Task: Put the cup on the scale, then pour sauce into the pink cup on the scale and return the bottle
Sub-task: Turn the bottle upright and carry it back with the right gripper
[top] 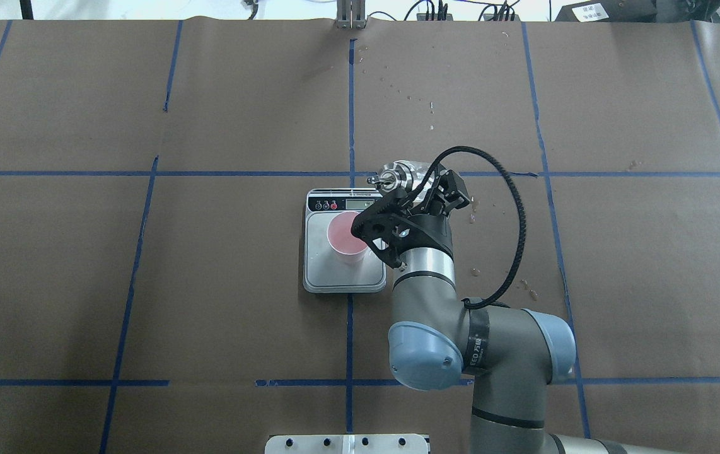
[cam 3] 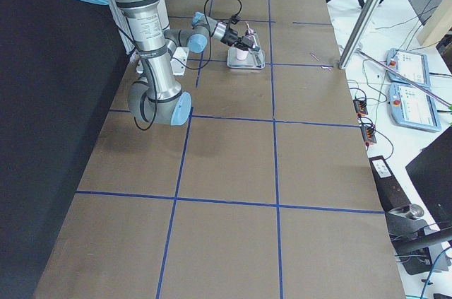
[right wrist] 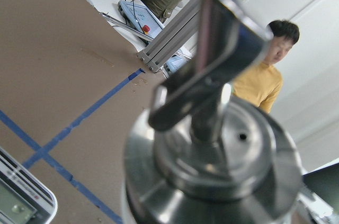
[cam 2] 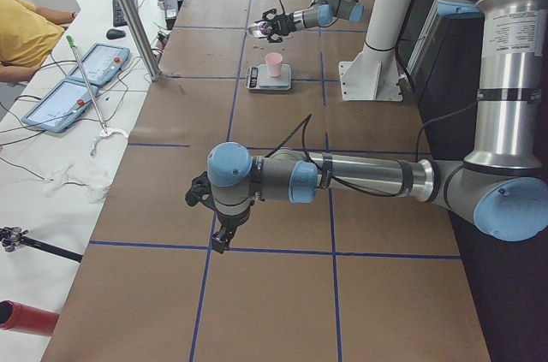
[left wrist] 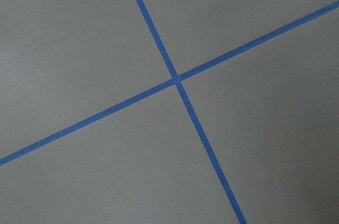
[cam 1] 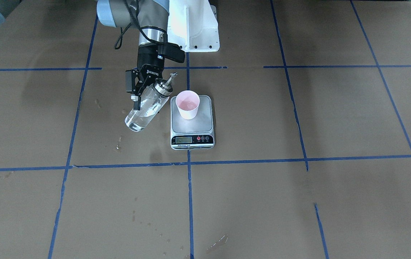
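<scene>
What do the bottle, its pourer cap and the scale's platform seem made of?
Small clear cylindrical bottle: likely glass, see-through with glints. Its shiny pourer cap: polished metal, mirror reflections. Flat rectangular scale: platform looks brushed steel, matte grey sheen.

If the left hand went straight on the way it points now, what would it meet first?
Most likely the brown table near a blue tape crossing; the left hand points down at it, nothing visibly between.

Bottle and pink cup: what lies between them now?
In the front-facing view, only bare table paper and the edge of the scale lie between the tilted bottle, held in the right pincer, and the cup.
</scene>
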Action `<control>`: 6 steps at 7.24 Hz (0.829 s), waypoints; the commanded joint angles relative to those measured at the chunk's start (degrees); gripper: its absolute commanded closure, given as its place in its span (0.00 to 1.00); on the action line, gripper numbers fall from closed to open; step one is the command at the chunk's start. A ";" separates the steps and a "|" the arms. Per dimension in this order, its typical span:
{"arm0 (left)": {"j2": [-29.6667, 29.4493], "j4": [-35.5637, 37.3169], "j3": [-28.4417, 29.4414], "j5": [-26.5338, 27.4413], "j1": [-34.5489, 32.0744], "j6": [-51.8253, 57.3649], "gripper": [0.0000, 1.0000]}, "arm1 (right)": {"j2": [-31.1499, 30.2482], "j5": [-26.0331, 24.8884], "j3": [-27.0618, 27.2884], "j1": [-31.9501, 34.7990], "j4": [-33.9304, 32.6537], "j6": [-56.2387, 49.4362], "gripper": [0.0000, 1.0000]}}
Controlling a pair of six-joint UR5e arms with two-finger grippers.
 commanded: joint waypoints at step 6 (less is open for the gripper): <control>-0.02 0.04 -0.71 0.06 0.00 0.00 0.00 | -15.57 16.34 9.99 3.25 13.56 25.64 1.00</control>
